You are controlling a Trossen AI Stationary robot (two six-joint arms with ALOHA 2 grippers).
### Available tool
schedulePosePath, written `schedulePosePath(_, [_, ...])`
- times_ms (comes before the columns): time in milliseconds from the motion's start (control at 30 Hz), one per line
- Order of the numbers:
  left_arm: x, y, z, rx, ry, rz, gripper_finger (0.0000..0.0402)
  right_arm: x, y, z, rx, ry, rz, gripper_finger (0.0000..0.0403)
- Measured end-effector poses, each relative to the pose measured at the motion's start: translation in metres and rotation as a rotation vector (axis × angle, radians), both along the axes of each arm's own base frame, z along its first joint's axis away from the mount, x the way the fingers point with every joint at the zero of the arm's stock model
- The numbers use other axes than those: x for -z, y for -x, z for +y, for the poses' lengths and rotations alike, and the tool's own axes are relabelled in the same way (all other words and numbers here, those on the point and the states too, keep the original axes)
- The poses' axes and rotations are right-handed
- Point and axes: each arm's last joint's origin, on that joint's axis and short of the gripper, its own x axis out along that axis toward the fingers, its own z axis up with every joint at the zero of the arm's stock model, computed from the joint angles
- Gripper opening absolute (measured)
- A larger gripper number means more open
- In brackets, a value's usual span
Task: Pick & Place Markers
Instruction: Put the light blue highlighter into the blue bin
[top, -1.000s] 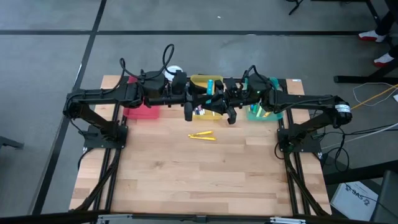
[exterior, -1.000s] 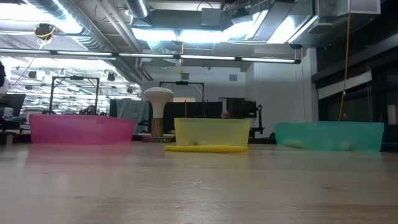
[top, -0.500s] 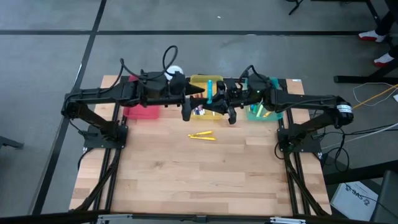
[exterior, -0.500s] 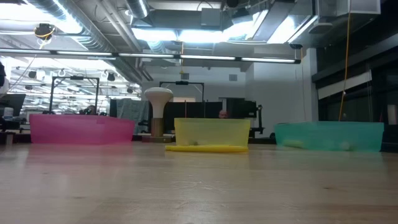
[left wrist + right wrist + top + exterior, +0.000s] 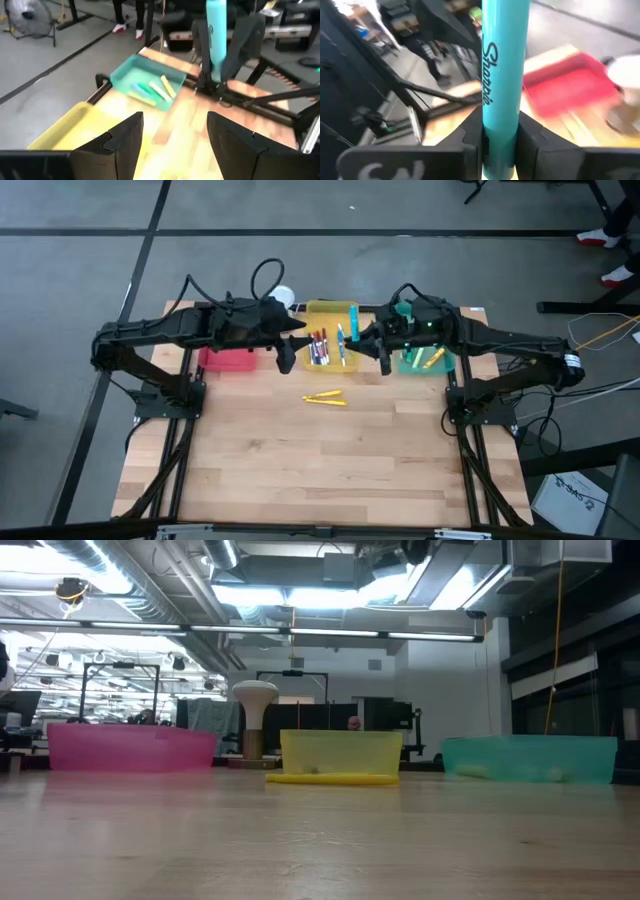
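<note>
The whole table (image 5: pixel 330 450) is seen straight down from overhead. The yellow tray (image 5: pixel 341 754) is faced level from tabletop height, and it's shared with the overhead. Close wrist views are pointed at each other across it.

teal marker (image 5: pixel 502 75) upright in right pincer (image 5: pixel 500 145) | 2 yellow markers (image 5: pixel 325 399) on table

The slim teal plastic marker (image 5: pixel 502 75) is running off the top edge in both wrist views — its tips are showing from overhead.
</note>
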Motion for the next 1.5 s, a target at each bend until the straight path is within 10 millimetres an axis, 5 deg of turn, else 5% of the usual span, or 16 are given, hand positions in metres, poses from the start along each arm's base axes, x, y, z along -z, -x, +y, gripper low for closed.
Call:
schedulePosePath(400, [0.010, 0.005, 0.007, -0.085, -0.087, 0.137, 0.0209, 0.021, 0.025, -0.035, 0.234, -0.012, 0.269, 0.0067])
schedulePosePath(700, [0.026, -0.003, 0.037, -0.111, -0.031, 0.237, 0.0203, 0.039, 0.049, -0.064, 0.456, -0.045, 0.492, 0.0067])
schedulePosePath(1200, [0.060, -0.021, 0.080, -0.068, 0.066, 0.389, 0.0203, 0.064, 0.089, -0.083, 0.747, -0.187, 0.836, 0.0067])
schedulePosePath(1500, [0.084, -0.038, 0.093, -0.035, 0.121, 0.468, 0.0203, 0.117, 0.099, -0.085, 0.756, -0.274, 1.004, 0.0067])
